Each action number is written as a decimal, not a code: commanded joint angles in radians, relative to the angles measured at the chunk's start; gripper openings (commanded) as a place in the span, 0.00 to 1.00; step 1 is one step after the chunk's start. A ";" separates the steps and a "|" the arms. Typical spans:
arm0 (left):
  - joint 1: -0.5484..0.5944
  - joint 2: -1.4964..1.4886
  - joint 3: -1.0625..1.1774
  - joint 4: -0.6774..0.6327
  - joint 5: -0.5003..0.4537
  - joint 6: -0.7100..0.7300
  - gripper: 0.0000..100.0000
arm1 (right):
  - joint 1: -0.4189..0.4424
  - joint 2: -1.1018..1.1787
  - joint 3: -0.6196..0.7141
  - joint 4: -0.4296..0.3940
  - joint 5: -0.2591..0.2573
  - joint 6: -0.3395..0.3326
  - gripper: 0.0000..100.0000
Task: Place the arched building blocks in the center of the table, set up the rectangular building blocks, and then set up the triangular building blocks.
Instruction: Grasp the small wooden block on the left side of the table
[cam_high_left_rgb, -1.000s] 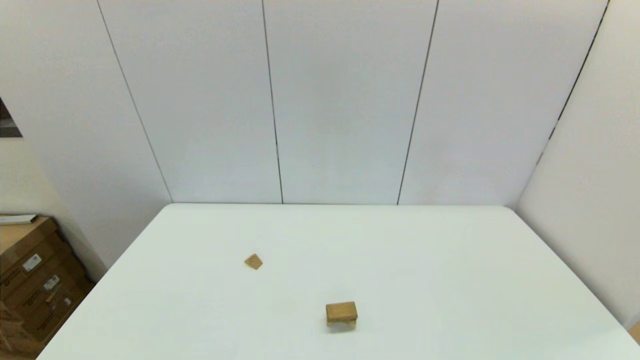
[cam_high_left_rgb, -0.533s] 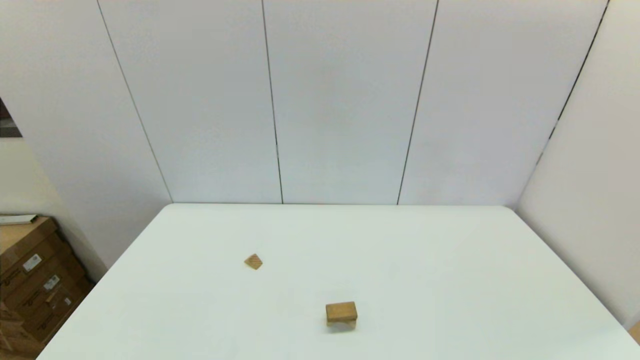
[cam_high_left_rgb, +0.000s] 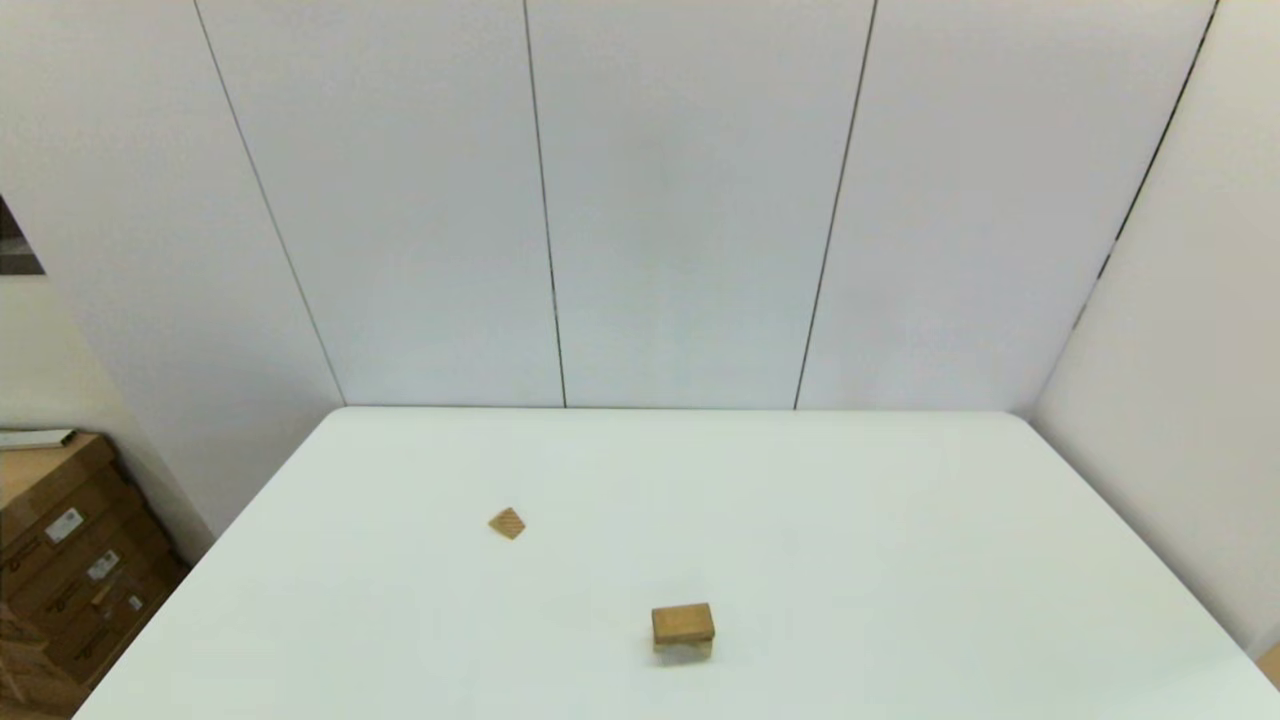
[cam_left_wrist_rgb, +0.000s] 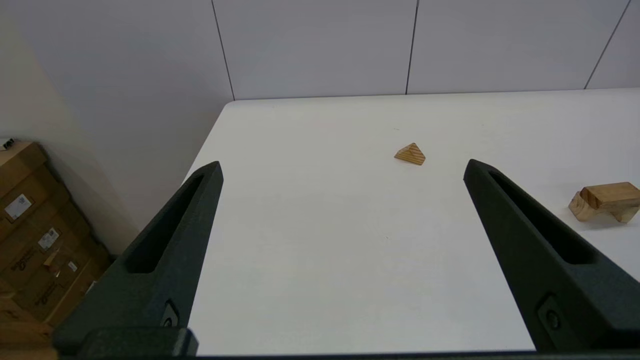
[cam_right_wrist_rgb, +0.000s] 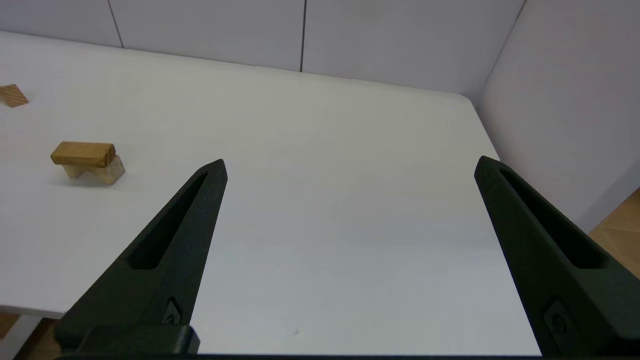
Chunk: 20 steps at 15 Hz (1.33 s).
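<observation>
Wooden slab (cam_high_left_rgb: 683, 622) lies flat on the arched block (cam_high_left_rgb: 684, 648) near the counter's (cam_high_left_rgb: 900, 560) front middle; only the wrist views reveal the hollow beneath. Off to its left sits the wedge (cam_high_left_rgb: 507, 523). Both parked grippers, left (cam_left_wrist_rgb: 342, 167) and right (cam_right_wrist_rgb: 350, 165), have fingers spread, unseen from the head.

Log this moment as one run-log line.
left gripper: open, parked | right gripper: open, parked | rectangular block: flat on arched block | triangular block: apart, on table

Striped tan wedge (cam_left_wrist_rgb: 410, 154), white table (cam_high_left_rgb: 900, 520)
</observation>
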 joint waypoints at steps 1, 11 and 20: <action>0.000 0.001 0.003 0.000 -0.002 0.001 1.00 | 0.000 0.000 0.004 -0.012 -0.023 0.057 1.00; 0.000 0.001 0.003 0.000 0.006 -0.027 1.00 | 0.000 0.000 0.005 -0.020 -0.037 0.079 1.00; -0.003 0.196 -0.296 0.365 -0.009 0.053 1.00 | 0.000 0.000 0.005 -0.020 -0.037 0.079 1.00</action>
